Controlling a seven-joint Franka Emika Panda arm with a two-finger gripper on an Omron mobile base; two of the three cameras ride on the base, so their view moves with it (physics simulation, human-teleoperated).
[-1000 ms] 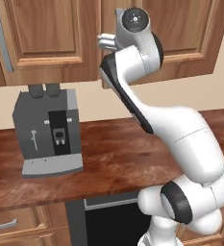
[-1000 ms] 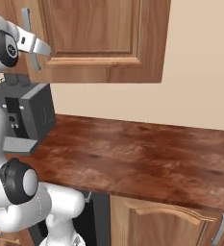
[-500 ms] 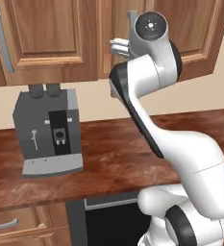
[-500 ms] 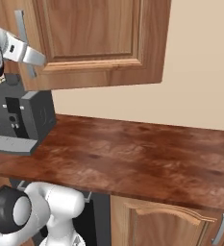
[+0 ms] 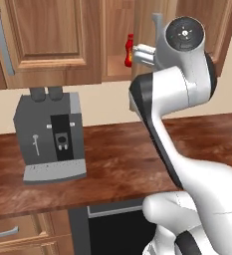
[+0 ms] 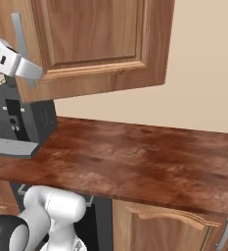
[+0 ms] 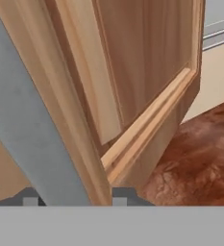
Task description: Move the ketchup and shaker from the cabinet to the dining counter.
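I have the two-finger gripper (image 7: 72, 196) clamped on the long silver bar handle (image 7: 31, 125) of the medium-brown wooden wall cabinet (image 5: 53, 45); in the hand view the bar runs up from between the dark fingertips (image 7: 124, 194) toward 11 o'clock, with the door's edge right alongside it. The door stands partly swung out, and in the left base view the small red ketchup squeeze bottle (image 5: 130, 50) stands upright on the shelf in the gap. From the hand it lies at about 9 o'clock in that view, just beside and deeper inside, with its long axis vertical. I can't make out the shaker. I judge the door needs more swing before I let go and reach in. The dark coffee machine (image 5: 50, 134) sits on the reddish-brown wall counter (image 5: 107, 164) below.
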